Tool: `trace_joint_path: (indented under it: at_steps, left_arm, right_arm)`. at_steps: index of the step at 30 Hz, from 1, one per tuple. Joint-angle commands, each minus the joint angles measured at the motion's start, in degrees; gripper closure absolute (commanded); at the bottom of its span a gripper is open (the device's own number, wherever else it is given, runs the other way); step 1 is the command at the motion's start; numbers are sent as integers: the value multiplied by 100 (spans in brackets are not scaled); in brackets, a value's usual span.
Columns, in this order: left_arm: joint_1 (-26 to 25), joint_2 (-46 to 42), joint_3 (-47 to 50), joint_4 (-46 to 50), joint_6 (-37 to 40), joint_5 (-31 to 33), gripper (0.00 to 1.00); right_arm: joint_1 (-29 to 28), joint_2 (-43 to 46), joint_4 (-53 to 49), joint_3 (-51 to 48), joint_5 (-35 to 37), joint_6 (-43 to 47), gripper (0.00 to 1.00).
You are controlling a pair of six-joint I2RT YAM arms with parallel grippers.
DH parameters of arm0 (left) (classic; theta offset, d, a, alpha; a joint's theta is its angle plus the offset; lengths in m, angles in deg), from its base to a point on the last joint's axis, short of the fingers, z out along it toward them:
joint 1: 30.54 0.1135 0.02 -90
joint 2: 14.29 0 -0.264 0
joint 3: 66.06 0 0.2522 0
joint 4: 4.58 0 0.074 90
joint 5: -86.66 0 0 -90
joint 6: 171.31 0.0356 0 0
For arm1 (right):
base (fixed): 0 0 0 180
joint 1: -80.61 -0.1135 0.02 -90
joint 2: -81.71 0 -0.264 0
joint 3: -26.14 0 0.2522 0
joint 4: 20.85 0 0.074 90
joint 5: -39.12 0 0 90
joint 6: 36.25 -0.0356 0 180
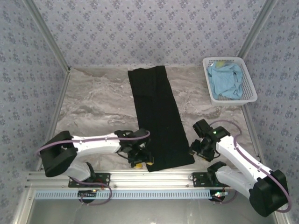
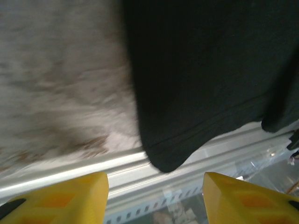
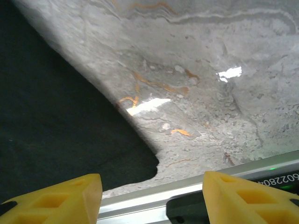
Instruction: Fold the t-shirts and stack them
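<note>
Top external view: the black tee (image 1: pixel 156 116) lies as a long strip on the desk (image 1: pixel 93 102), near hem at the edge; the blue tee (image 1: pixel 226 80) sits in the basket (image 1: pixel 253 93). The left end effector (image 1: pixel 140 160) and right end effector (image 1: pixel 196 150) hang spread, empty, at the hem corners. The end-to-end fold looks to be in hand: each must pinch a corner and carry it far.

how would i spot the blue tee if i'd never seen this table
On the marbled table, look to the far right corner, where a white lattice basket sits. The light blue t-shirt lies crumpled inside it, unlike the black t-shirt, spread as a long strip down the table's middle.
</note>
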Motion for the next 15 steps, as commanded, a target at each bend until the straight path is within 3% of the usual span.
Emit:
trace_joint_path:
  at_steps: [1, 7, 10, 12, 15]
  left_arm:
    - [-297, 449, -354, -221, -903, 501, 46]
    - [-467, 1133, -608, -176, -873, 686, 56]
    - [-551, 1512, -863, -15, -750, 759, 79]
    - [-566, 1443, -938, 464, -705, 1142, 97]
    - [-499, 1029, -753, 895, -791, 1588, 100]
  right_arm:
    - [29, 279, -122, -181, -137, 135, 39]
    - [42, 711, -332, -260, -64, 14, 39]
    - [39, 739, -312, -262, 100, -30, 40]
    - [54, 711, -258, -270, 128, -156, 40]
    - [20, 514, 141, -411, 44, -69, 43]
